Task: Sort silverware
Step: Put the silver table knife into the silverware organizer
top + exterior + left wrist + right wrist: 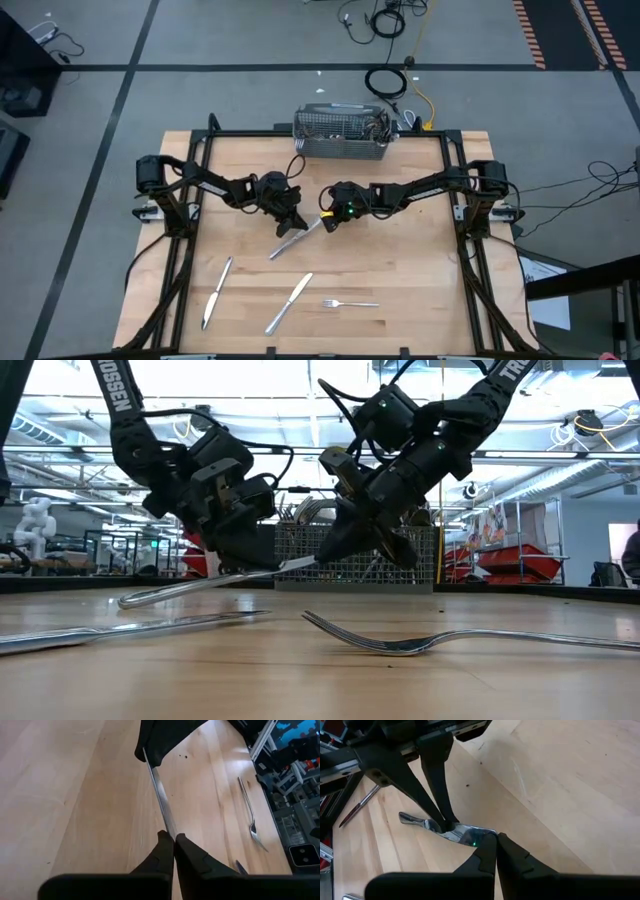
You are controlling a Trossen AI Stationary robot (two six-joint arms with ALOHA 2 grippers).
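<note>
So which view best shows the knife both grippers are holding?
The low view: the knife hangs clear of the table between left gripper and right gripper. The high view shows it small; each wrist view shows only part.

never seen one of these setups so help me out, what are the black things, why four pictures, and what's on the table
The black things are two robot arms bolted at a wooden table, each ending in a two-finger claw. The four pictures show one moment from four cameras: one straight overhead, one at table height, and one on each arm's wrist.

Mid-table, the left claw and the right claw are both shut on the same table knife, with one end sticking out free. The low view shows that knife lifted off the wood.

Lying loose toward the front are two more knives and a fork. At the back edge stands a wire-mesh basket with more silverware inside.
</note>
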